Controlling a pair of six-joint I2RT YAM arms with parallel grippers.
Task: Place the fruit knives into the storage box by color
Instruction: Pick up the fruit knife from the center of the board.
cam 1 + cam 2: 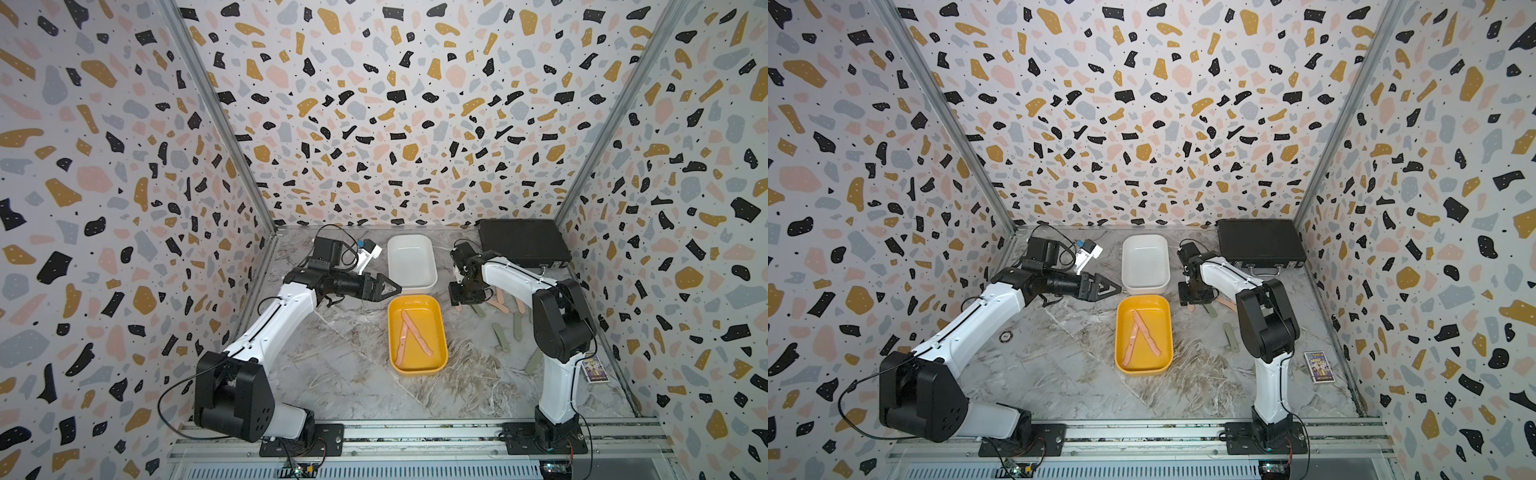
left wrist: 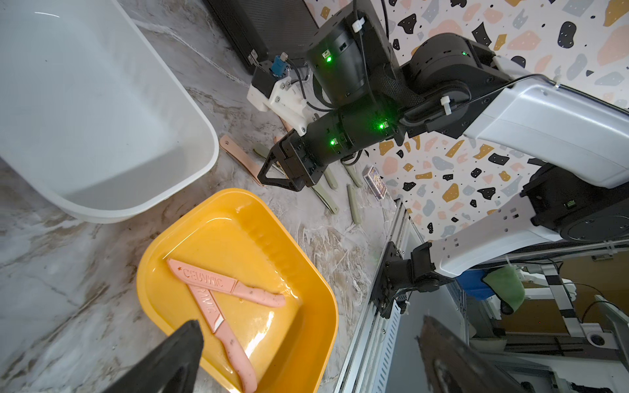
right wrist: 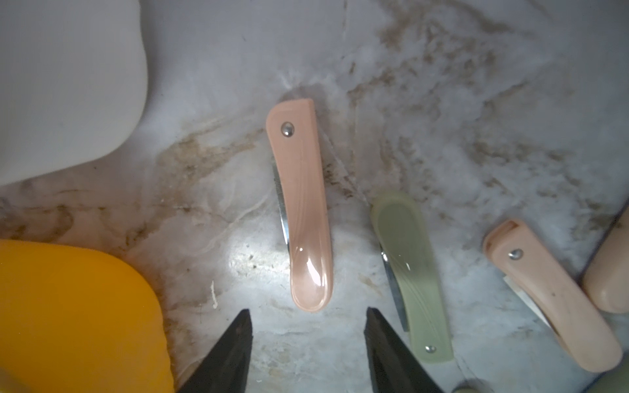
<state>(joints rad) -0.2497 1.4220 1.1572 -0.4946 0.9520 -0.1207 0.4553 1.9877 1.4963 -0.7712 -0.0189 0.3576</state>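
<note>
Sorted: two pink knives (image 1: 409, 334) were seen laid in the yellow box (image 1: 430, 318), lower centre of both top views.
White box (image 1: 411, 259): was found empty, just above the yellow one.
Outstanding: green knives (image 1: 500, 337) and further pink ones were seen loose on the table (image 1: 353, 374), right of centre.
Right gripper (image 3: 308, 311): was held part-open and empty over a folded pink knife (image 3: 301, 211).
Left gripper (image 1: 395, 287): was spread wide, with nothing grasped.
Progress: was judged early.
</note>
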